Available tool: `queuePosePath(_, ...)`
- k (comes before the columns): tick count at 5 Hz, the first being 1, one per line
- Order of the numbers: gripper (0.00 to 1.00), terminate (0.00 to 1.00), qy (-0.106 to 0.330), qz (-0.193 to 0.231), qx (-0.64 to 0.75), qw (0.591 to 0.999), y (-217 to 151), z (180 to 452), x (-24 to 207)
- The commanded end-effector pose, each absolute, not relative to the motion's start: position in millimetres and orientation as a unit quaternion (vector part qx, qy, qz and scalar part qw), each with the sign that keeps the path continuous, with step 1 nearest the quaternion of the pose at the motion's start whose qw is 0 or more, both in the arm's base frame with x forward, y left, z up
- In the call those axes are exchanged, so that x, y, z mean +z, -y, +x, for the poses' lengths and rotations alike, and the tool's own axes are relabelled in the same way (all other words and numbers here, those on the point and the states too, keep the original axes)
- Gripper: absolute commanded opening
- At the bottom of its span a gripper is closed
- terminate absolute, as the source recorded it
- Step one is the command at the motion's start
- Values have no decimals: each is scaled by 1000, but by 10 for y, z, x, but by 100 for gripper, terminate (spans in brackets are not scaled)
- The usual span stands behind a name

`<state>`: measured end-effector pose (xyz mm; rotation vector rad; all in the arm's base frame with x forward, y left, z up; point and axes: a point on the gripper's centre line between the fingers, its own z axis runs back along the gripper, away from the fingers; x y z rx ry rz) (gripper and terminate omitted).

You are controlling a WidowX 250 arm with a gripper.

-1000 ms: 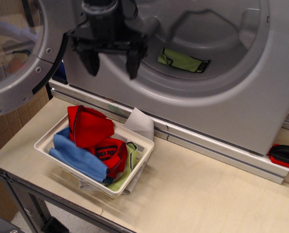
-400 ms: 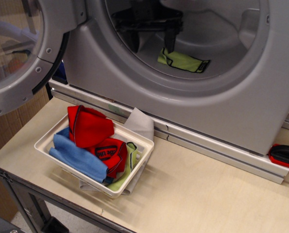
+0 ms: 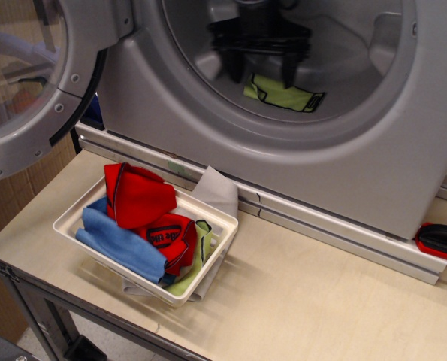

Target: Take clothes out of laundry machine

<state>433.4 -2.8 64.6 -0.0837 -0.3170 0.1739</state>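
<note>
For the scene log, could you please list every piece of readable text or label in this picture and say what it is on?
No text reads clearly.
Red cloth in the white basket: black patch with lettering, too blurred to read.
Lime-green cloth in the laundry machine: black label patch, too small to read.

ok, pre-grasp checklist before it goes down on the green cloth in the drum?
1. Door swung clear of the opening: ok.
2. Gripper inside the laundry machine: ok.
3. Jaws open: ok, fingers spread apart, though blurred.
4. Gripper over the clothes: partly; right finger above the cloth's middle, left finger beside it.
5. Cloth lying flat and free on the drum floor: ok.
6. Basket has room for drop-off: cannot tell, already well filled.
</note>
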Motion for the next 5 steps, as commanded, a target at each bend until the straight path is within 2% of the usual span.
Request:
queuePosePath(1, 100, 0, 191, -43, 67, 978, 55, 4542, 838)
queuePosePath(3, 100, 0, 156, -15, 78, 985, -37, 4403, 692)
queuePosePath(4, 100, 0, 114, -25, 54, 992, -40, 4324, 591)
queuePosePath(5, 0, 0, 90, -13, 47, 995, -14, 4249, 493)
